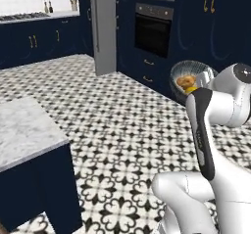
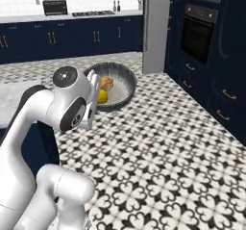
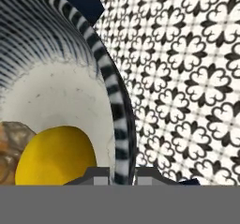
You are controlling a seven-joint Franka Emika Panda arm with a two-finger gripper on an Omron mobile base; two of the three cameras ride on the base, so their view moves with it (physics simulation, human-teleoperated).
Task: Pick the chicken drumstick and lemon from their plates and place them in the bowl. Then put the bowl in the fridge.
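The fingers (image 3: 101,175) of the gripper (image 3: 122,175) stand close together, pinched on the rim of the bowl (image 3: 110,85): in the hand view one dark tip lies inside the rim and the other outside it, with the striped rim wall between them. The bowl, dark grey and speckled outside, pale grey inside with a banded inner wall, is carried clear of the floor by the white arm (image 1: 206,130), tilted so that its opening faces the base cameras. In the left base view the bowl (image 1: 188,71) hangs in front of the navy lower cabinets (image 1: 152,71) beneath the built-in oven (image 1: 153,30); in the right base view it (image 2: 120,82) hangs above the patterned black-and-white floor tiles (image 2: 163,147).

Inside the bowl lie the lemon (image 3: 58,155), round and bright yellow, and the chicken drumstick (image 3: 9,145), golden-brown and lumpy, touching each other near the gripped edge of the rim. Both also show in the right base view, the lemon (image 2: 102,96) just beside the hand and the drumstick (image 2: 107,83) above it.

The fridge (image 1: 104,27), a tall grey metallic unit with a long vertical handle, stands beyond the bowl, between the navy cabinet runs, well apart from the gripper. A marble-topped island (image 1: 24,130) with navy sides occupies the lower left of the left base view.
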